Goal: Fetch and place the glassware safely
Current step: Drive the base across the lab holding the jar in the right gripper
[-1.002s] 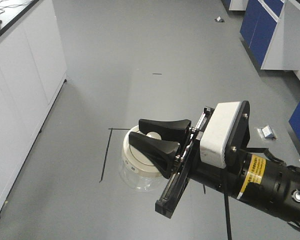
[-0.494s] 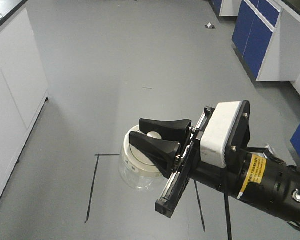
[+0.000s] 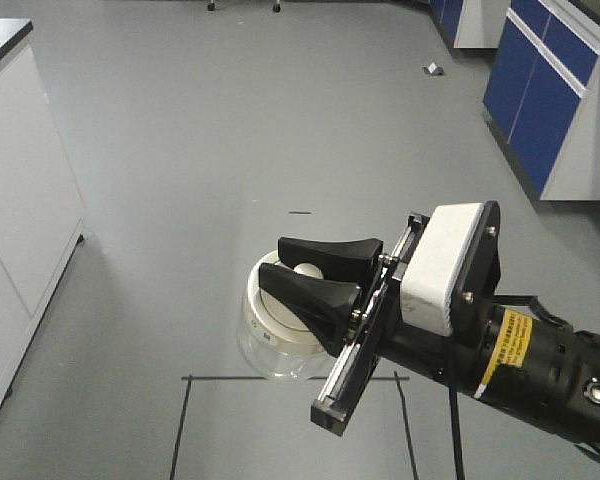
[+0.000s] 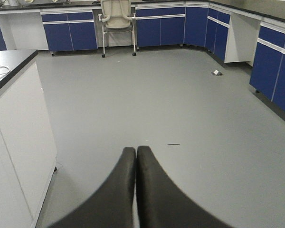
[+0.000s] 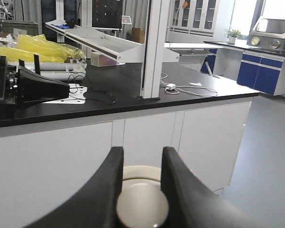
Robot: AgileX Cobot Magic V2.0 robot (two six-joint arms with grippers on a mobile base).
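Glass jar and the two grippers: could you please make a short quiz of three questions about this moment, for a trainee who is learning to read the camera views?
1. True or false: the left gripper is shut, with nothing between its fingers.
2. Where does the right gripper grip the glass jar? A) the glass wall B) the knob on its cream-white lid C) the base
3. Short answer: what surface does the jar rest on?
Key: 1 true. 2 B. 3 None; it is held in the air above the grey floor.
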